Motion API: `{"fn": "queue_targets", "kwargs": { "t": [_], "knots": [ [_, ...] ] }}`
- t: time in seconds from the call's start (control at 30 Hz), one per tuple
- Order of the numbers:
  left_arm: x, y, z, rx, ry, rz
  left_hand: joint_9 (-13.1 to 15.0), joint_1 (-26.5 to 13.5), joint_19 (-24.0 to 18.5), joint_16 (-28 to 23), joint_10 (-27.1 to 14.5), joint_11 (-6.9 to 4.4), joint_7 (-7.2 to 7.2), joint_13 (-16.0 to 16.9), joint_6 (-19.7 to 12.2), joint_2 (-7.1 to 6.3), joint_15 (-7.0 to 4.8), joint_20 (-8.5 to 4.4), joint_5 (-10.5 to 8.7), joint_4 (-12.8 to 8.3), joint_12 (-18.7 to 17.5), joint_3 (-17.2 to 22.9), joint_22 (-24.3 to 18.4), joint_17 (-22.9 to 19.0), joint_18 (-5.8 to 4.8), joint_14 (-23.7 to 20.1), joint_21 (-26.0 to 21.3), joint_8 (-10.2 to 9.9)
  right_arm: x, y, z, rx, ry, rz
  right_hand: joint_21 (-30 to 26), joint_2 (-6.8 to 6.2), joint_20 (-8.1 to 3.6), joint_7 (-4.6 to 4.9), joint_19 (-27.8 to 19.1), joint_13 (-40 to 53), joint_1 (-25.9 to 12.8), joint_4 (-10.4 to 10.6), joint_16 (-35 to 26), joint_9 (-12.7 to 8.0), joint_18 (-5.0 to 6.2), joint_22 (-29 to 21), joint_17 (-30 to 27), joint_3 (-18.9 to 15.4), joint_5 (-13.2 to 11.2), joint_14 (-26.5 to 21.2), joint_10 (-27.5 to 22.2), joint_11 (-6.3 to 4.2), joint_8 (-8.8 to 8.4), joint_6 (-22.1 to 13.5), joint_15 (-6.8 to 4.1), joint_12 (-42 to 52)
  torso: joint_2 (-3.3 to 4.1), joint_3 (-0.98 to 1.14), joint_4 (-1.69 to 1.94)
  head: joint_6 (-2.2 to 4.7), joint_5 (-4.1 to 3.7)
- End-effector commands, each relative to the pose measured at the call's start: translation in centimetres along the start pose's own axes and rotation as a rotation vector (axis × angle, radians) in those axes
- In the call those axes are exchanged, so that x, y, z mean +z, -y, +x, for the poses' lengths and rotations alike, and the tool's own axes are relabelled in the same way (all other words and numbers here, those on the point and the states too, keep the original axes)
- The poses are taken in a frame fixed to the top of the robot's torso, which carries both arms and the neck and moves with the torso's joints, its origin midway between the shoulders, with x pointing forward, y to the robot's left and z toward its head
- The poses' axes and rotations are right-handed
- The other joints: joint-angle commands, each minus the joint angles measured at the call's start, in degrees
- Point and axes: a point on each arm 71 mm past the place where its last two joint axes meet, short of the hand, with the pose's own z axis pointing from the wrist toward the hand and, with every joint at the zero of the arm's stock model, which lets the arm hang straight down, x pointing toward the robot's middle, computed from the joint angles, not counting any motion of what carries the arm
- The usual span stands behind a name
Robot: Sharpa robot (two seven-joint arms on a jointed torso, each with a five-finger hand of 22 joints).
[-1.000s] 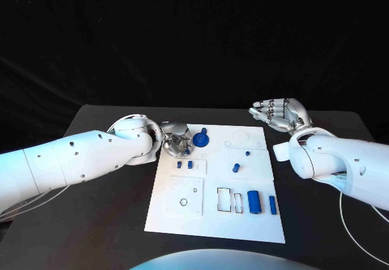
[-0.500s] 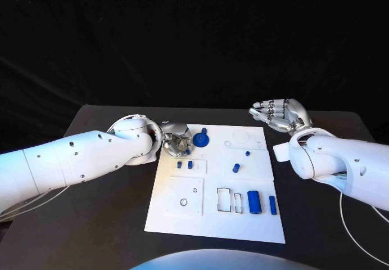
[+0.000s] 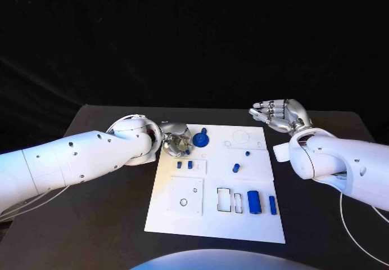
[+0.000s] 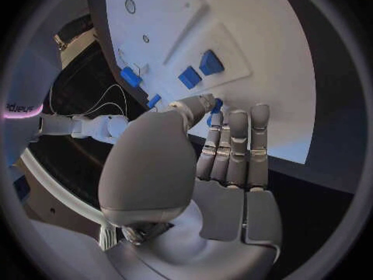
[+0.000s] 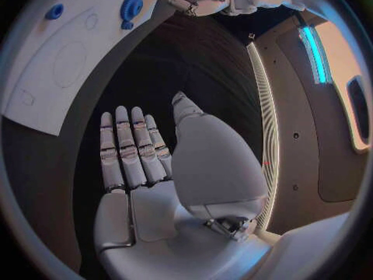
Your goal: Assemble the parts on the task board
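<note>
Black table (image 3: pixel 105 214) carries the white task board (image 3: pixel 212 225); left hand (image 3: pixel 175 139) at its far left corner is partly open around a small blue part (image 4: pixel 217 104); right hand (image 3: pixel 280 115) hovers beyond the board, fingers apart, holding nothing.

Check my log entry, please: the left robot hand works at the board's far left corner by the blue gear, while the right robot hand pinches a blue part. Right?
Not quite. The right robot hand holds nothing; the right wrist view shows its fingers apart over bare table. The left robot hand is at the task board's far left corner by the blue gear.
</note>
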Motion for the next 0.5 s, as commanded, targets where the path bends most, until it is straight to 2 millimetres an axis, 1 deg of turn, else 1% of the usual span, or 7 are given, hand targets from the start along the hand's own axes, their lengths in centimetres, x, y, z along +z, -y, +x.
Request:
{"fn": "queue_targets", "kwargs": {
  "t": [0.03,0.13,0.27,0.33,0.4,0.43,0.5],
  "knots": [
    [0.0,0.2,0.0,-0.008,0.005,0.016,-0.2,-0.5,-0.4,-0.1,-0.8,0.09,-0.18,-0.1,-0.6,-0.37,0.03,0.1,-0.11,0.0,-0.5,-0.6,-0.2,-0.2,1.15,-0.5,-0.5,-0.5,0.0,0.0,0.1,0.001,-0.018,-0.005,0.1,0.14,-0.17,1.04,0.1,0.0,-0.3,0.0,-0.3,-0.1,0.59,-0.1,-0.1,-0.2,-0.3,0.1,0.3,0.01,-0.11,0.3,-0.21,-0.2,0.01,-0.01,-0.01,-0.03,0.01],
    [-0.1,0.2,0.0,-0.014,0.004,0.021,-0.5,-0.6,-0.7,-0.1,-1.6,0.34,-0.59,0.0,-1.3,-0.58,0.27,0.33,-0.1,0.1,-0.7,-1.2,-0.5,-0.4,1.21,-0.6,-0.8,-1.1,0.0,0.0,0.1,-0.001,-0.018,-0.003,0.1,0.14,-0.17,1.04,0.1,0.0,-0.3,0.0,-0.3,-0.1,0.59,-0.1,-0.1,-0.2,-0.3,0.1,0.3,0.01,-0.11,0.3,-0.21,-0.2,0.01,-0.02,-0.01,-0.01,0.0],
    [-0.5,0.3,0.1,-0.034,0.021,0.045,-1.4,-0.4,-1.2,0.0,-4.4,0.9,-1.41,0.0,-3.2,-0.29,0.89,0.9,0.03,0.6,-1.1,-4.9,-1.5,-1.2,1.39,-1.1,-2.0,-2.9,-0.1,0.1,-0.2,-0.026,-0.032,-0.01,0.2,-0.06,-0.18,1.03,0.1,0.0,0.2,-0.5,-0.3,-0.1,0.6,-0.2,-0.2,-0.3,-0.3,0.1,0.3,0.0,-0.15,0.4,-0.23,-0.2,0.01,-0.03,0.02,0.05,0.06],
    [-0.8,0.4,0.0,-0.052,0.047,0.066,-2.3,2.2,-1.1,0.5,-6.9,1.31,-1.25,0.3,-4.1,1.59,1.45,1.43,0.47,2.8,0.0,-15.6,-2.5,-2.3,1.54,-1.4,-3.2,-4.4,-0.2,0.1,-0.5,-0.073,-0.055,-0.034,0.8,-0.27,-0.29,0.96,1.3,0.0,1.3,-1.5,-0.1,-0.2,0.72,-0.1,-0.4,-0.1,-0.2,0.4,0.2,-0.04,-0.21,0.5,-0.36,-0.2,-0.03,-0.05,0.07,0.04,0.04],
    [-1.2,0.4,-0.2,-0.08,0.083,0.088,-2.8,4.9,-0.9,0.9,-8.2,1.61,-1.18,0.3,-3.9,2.75,1.52,1.66,0.54,5.7,1.1,-21.2,-2.9,-3.1,1.47,-1.4,-3.7,-5.1,-0.3,0.1,-0.7,-0.123,-0.082,-0.055,1.9,-0.44,-0.6,0.69,3.3,0.0,2.4,-2.5,0.2,-0.3,0.8,0.2,-0.4,0.1,-0.2,1.1,0.4,-0.28,-0.13,0.8,-0.65,-0.2,-0.02,-0.06,-0.03,0.09,0.01],
    [-1.4,0.4,-0.3,-0.094,0.1,0.097,-3.0,5.8,-0.9,1.0,-8.7,1.58,-1.1,0.2,-3.8,2.86,1.72,1.66,0.54,6.9,1.4,-22.5,-3.0,-3.4,1.55,-1.4,-3.9,-5.3,-0.3,0.1,-0.8,-0.143,-0.094,-0.063,2.2,-0.47,-0.7,0.59,4.0,0.0,2.7,-2.9,0.4,-0.3,0.82,0.3,-0.5,0.2,-0.2,1.4,0.4,-0.36,-0.12,1.0,-0.77,-0.2,-0.03,-0.08,-0.05,0.11,-0.01],
    [-1.8,0.3,-0.6,-0.127,0.14,0.117,-3.1,6.7,-0.7,1.1,-9.1,1.72,-0.93,0.2,-3.6,3.04,1.59,1.72,0.65,7.8,1.7,-23.2,-3.1,-3.6,1.51,-1.4,-3.9,-5.4,-0.3,0.2,-1.0,-0.188,-0.125,-0.075,3.3,-0.52,-1.16,0.3,6.0,0.0,3.9,-4.0,0.9,-0.4,0.85,0.6,-0.4,0.7,-0.2,2.6,0.6,-0.62,-0.09,1.3,-1.18,-0.2,-0.03,-0.09,-0.1,0.11,-0.08]
  ]
}}
